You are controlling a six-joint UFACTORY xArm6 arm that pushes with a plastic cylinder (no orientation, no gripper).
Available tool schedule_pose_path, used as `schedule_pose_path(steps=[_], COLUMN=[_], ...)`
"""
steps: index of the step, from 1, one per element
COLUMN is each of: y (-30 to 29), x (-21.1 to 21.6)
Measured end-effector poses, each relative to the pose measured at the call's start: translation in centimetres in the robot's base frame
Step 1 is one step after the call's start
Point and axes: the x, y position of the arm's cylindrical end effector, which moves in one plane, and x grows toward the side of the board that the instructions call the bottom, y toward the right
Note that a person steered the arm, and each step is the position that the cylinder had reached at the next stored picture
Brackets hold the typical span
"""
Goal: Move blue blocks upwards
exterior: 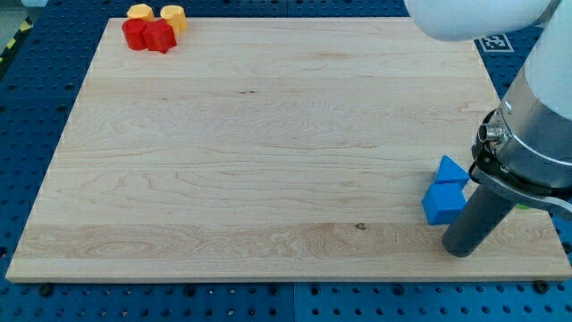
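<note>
Two blue blocks lie together near the board's lower right: a blue triangular block (451,171) above a blue cube-like block (443,203), touching each other. My tip (459,251) rests on the board just below and to the right of the blue cube-like block, very close to its lower right corner. The dark rod rises up to the right toward the arm's grey body.
At the board's upper left corner sit a cluster of blocks: a red block (135,33), a red star-like block (160,37), a yellow block (139,12) and a yellow block (172,17). The wooden board (268,143) ends close below the tip.
</note>
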Motion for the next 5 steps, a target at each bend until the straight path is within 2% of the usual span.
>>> schedule_pose_path(steps=[5], y=[1.6], x=[-8.3])
